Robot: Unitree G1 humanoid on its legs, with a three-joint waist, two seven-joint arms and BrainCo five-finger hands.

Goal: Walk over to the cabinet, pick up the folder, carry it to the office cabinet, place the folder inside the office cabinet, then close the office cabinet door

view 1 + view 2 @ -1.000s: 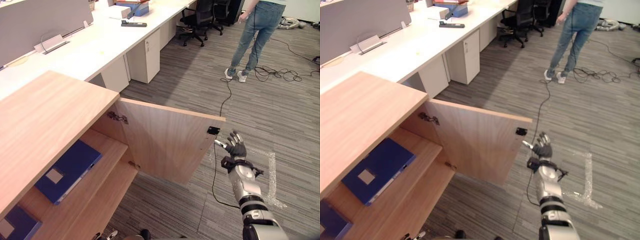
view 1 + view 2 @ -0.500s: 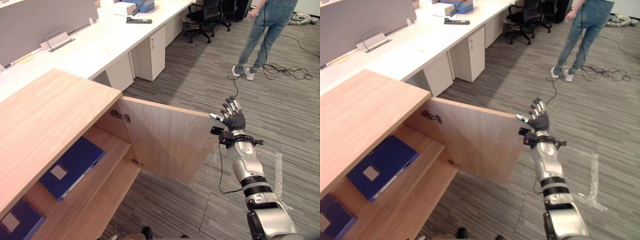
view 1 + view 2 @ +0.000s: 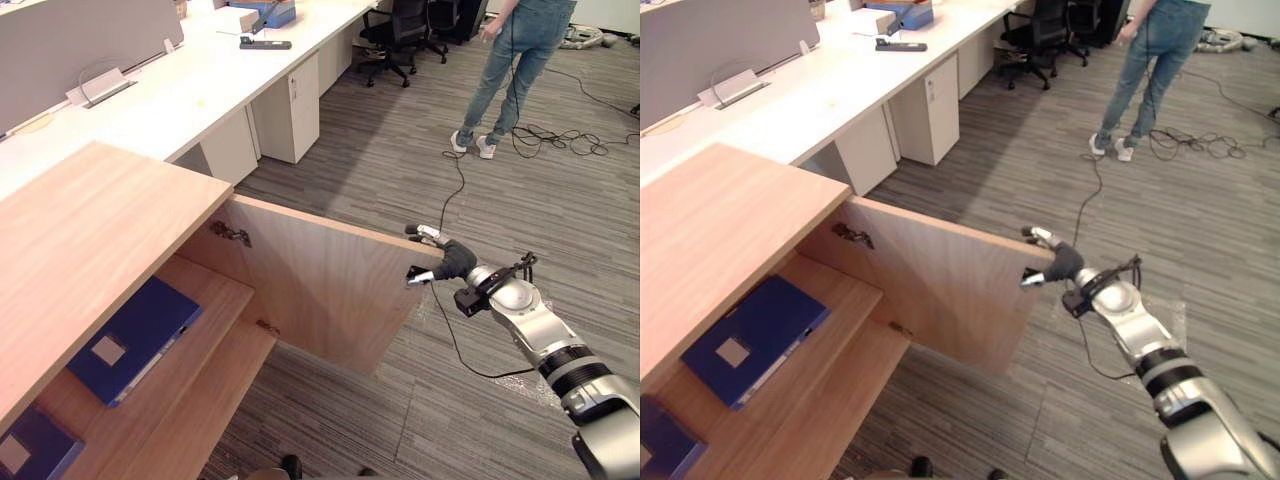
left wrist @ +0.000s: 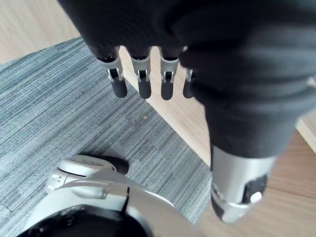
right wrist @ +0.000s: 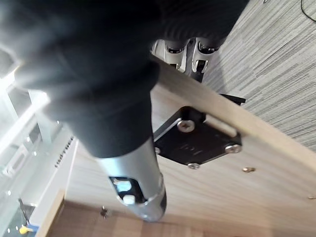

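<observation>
The wooden office cabinet (image 3: 90, 230) stands with its door (image 3: 320, 290) swung wide. A blue folder (image 3: 135, 340) with a pale label lies flat on the upper shelf inside. My right hand (image 3: 452, 262) is at the door's top outer corner. Its fingers (image 5: 197, 52) reach over the top edge and its thumb (image 5: 136, 182) lies on the inner face beside the black catch plate (image 5: 197, 140), so the edge is between them. In its wrist view my left hand (image 4: 237, 74) hangs over the carpet beside the cabinet's base, its fingers (image 4: 143, 81) straight and holding nothing.
A second blue folder (image 3: 30, 452) lies lower left in the cabinet. Long white desks (image 3: 180, 90) run behind it, with office chairs (image 3: 400, 35) at their far end. A person (image 3: 510, 70) stands on the carpet ahead, cables (image 3: 560, 140) trailing nearby.
My right hand has risen from low beside the door to its top corner, turned sideways and hooked over the edge. The door has swung slightly toward closed, and the folder has stayed put.
</observation>
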